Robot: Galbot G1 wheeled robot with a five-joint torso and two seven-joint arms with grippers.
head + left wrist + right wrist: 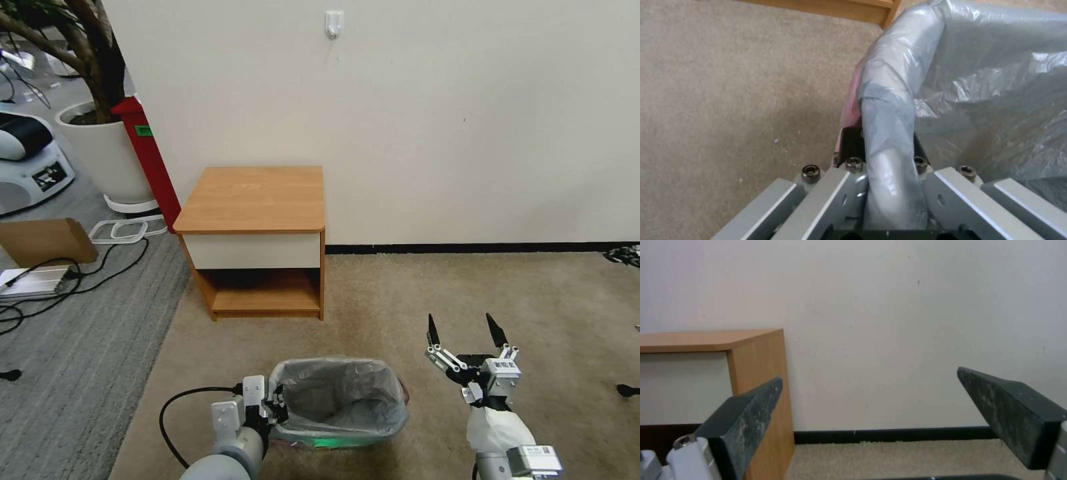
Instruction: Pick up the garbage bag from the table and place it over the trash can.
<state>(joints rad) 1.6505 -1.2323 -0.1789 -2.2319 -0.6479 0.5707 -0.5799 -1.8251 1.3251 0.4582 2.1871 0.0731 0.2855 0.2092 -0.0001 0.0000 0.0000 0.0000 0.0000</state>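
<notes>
The left gripper [279, 402] is at the left rim of the trash can [333, 441], its fingers closed on the garbage bag [340, 393], which lines the can. The can stands on the carpet before the table [257, 200]. The right gripper [465, 331] hovers wide open, empty, right of the can.

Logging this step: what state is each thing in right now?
Bag: lining the bin, folded over its rim.
Bin: upright on the carpet, lined.
Table: top bare.
Left gripper: fingers straddling the bagged rim.
Right gripper: open, holding nothing, beside the bin.
</notes>
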